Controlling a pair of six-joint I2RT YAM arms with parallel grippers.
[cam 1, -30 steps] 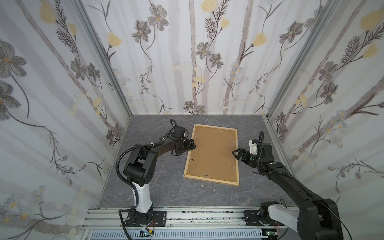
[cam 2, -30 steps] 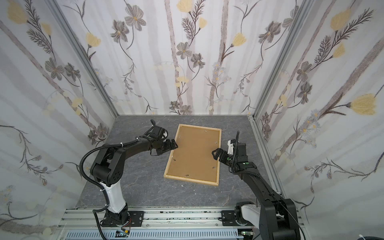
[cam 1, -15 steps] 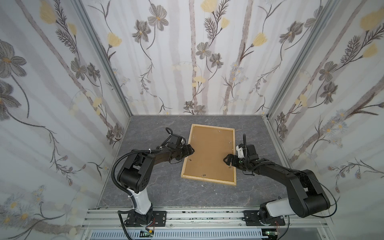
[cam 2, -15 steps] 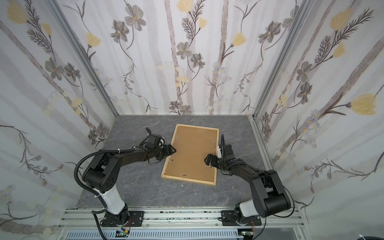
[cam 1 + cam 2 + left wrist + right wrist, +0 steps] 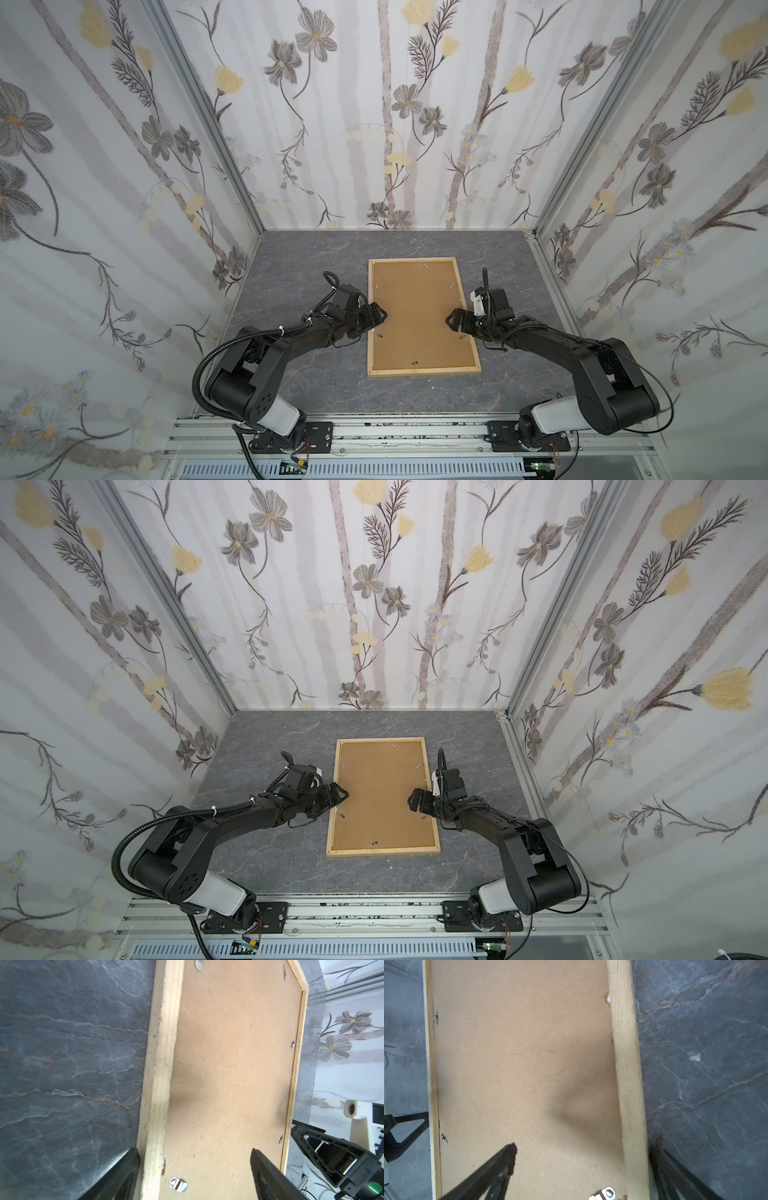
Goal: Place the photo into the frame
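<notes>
A: Where's the frame?

B: Large rectangular frame of thin pale wood strips (image 5: 424,371), lying flat and back side up in the middle of the grey marbled worktop (image 5: 307,266). Short ends face the arm bases and the far wall. A flat brown hardboard backing panel (image 5: 415,307) sits inside the strips, with small silver metal clips (image 5: 178,1184) along its edges.

A: Left tool?

B: Left tool (image 5: 380,316) is low over the frame's left long strip, about halfway along. Jaws spread wide, holding nothing. In the left wrist view 1 black finger (image 5: 122,1169) is outside the strip, just beside the wood. The other (image 5: 268,1174) is over the panel, well apart from that strip.

A: Right tool?

B: Right tool (image 5: 451,321) is at the right long strip, opposite the left tool. Also wide, nothing gripped. In the right wrist view 1 finger (image 5: 666,1159) is outside, just beside the strip, and 1 (image 5: 500,1159) is over the panel. Cannot tell whether any fingertip touches wood or board.
</notes>
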